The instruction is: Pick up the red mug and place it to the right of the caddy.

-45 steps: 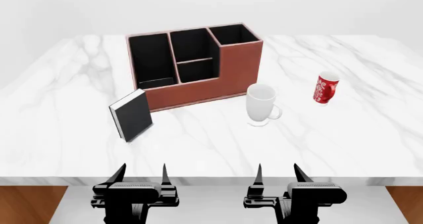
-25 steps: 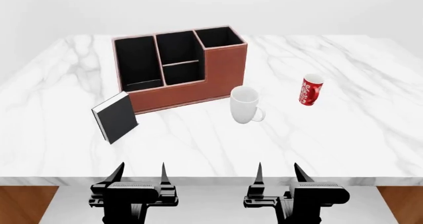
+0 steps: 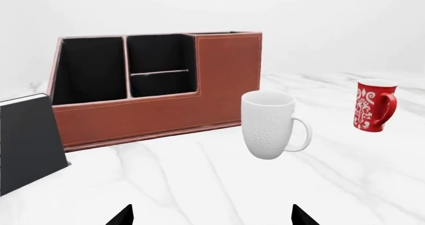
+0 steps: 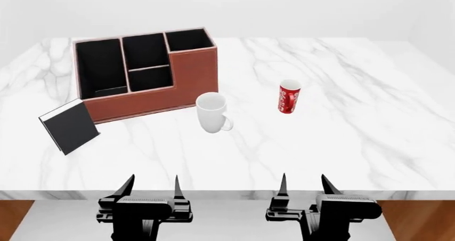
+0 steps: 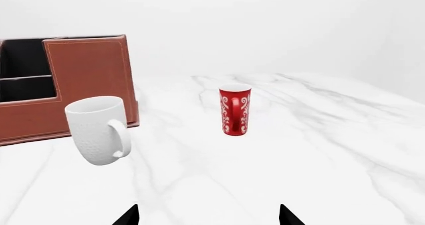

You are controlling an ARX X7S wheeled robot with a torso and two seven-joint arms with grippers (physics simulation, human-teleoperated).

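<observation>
Left wrist view: looked across the white marble surface (image 3: 199, 185) toward the caddy (image 3: 159, 110), with a black book (image 3: 27, 140) leaning at its near corner, a white mug (image 3: 269, 124) just beside its right end and the red mug (image 3: 373, 105) upright farther right, handle turned to the right; only two dark tips of the left fingers (image 3: 119, 217) visible, spread wide, pinching nothing. Head view: showed both arms parked at the near edge, well short of everything; left gripper (image 4: 151, 186) and right gripper (image 4: 304, 185) each spread and empty, presumably held back while lining up an approach. Red mug (image 4: 289, 96) upright, well apart from the caddy (image 4: 192, 70), with the white mug (image 4: 212, 112) standing between them and close to the caddy's right end, likely crowding the intended drop spot. Book (image 4: 69, 126) propped at the caddy's left. Right wrist view: put the red mug (image 5: 234, 110) nearly centred ahead, handle facing the camera, probably because the right arm was the natural one to reach it; right fingers (image 5: 287, 214) spread apart at the frame's edge, nothing between them. Grasp not yet begun.
</observation>
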